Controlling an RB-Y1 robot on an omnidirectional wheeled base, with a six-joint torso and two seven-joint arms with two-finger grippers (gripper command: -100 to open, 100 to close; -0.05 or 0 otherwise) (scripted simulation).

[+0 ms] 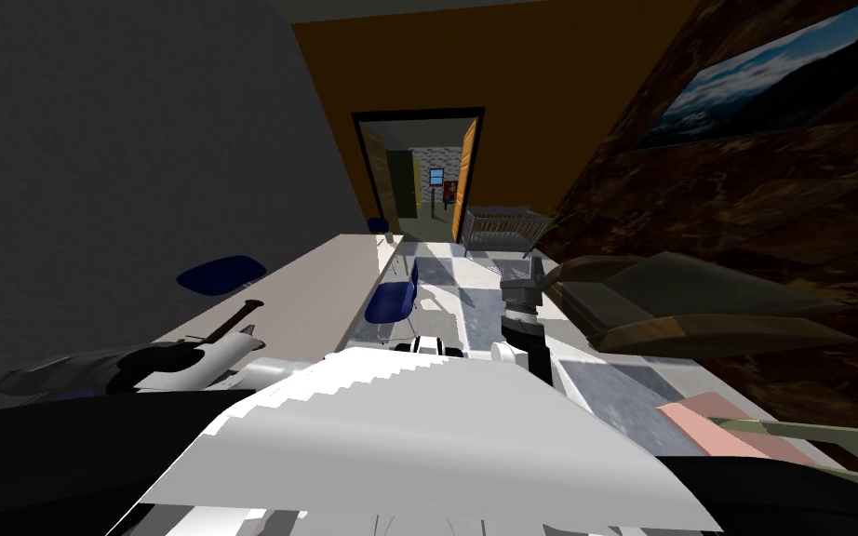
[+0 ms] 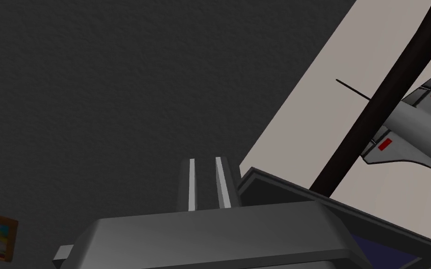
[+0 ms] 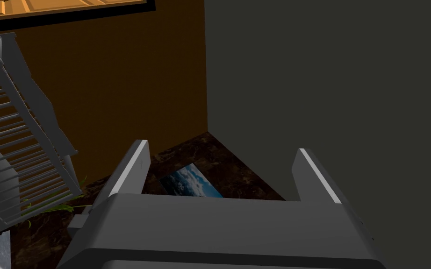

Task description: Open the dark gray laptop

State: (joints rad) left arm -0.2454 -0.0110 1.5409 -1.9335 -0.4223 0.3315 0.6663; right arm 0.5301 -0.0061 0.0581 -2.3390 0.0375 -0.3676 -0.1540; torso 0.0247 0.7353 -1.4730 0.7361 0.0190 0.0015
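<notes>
A dark grey slab with a dark blue face, apparently the laptop (image 2: 275,187), lies on the pale desk (image 2: 303,121) right beside my left gripper's body. How far its lid stands up I cannot tell. My left gripper (image 2: 206,159) is shut, fingers almost together with nothing visible between them, pointing past the laptop's corner towards the dark grey wall. My right gripper (image 3: 226,152) is open and empty; in the head view it is raised over the floor, away from the desk (image 1: 306,279), at the end of its forearm (image 1: 522,312).
A white shuttle model (image 2: 420,130) marked CCCP and a thin dark rod (image 2: 378,107) lie on the desk just beyond the laptop; the model (image 1: 139,368) is at my left. Blue chairs (image 1: 392,300) stand along the desk. A crib (image 1: 503,226) and an armchair (image 1: 678,298) are to the right.
</notes>
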